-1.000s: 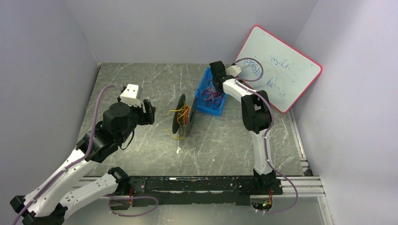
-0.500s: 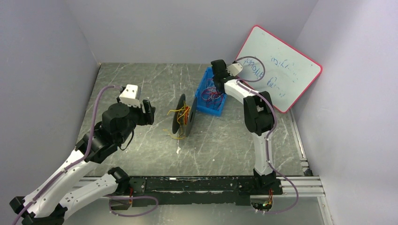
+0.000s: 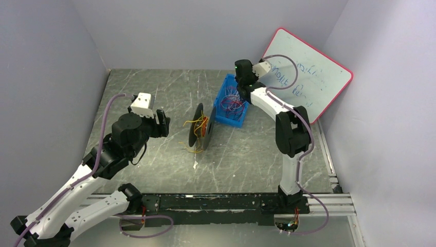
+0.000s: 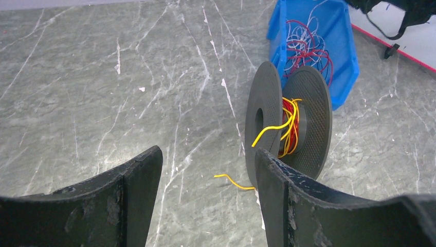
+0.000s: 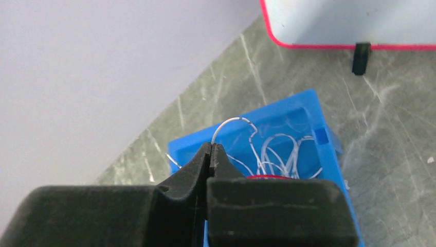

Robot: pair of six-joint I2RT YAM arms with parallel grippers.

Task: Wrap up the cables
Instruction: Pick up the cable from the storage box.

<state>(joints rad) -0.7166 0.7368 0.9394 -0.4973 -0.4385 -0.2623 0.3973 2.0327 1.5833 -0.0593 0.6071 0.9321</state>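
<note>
Thin red, white and blue cables (image 3: 231,104) lie tangled in a blue bin (image 3: 224,119). My right gripper (image 3: 240,86) hovers over the bin's far end, shut on a white cable (image 5: 230,122) that loops up from the bin (image 5: 303,109); its fingertips (image 5: 211,146) are pressed together. A black spool (image 3: 201,126) stands on edge left of the bin, with red and yellow-orange cable wound on its core (image 4: 289,126) and a loose yellow end (image 4: 234,180) on the table. My left gripper (image 3: 163,121) is open and empty, left of the spool (image 4: 208,154).
A white board with a red rim (image 3: 307,73) leans against the right wall behind the bin, and shows in the right wrist view (image 5: 349,23). Grey walls close in the marbled table (image 3: 154,92) on three sides.
My right gripper has risen. The left arm and the spool have not moved.
</note>
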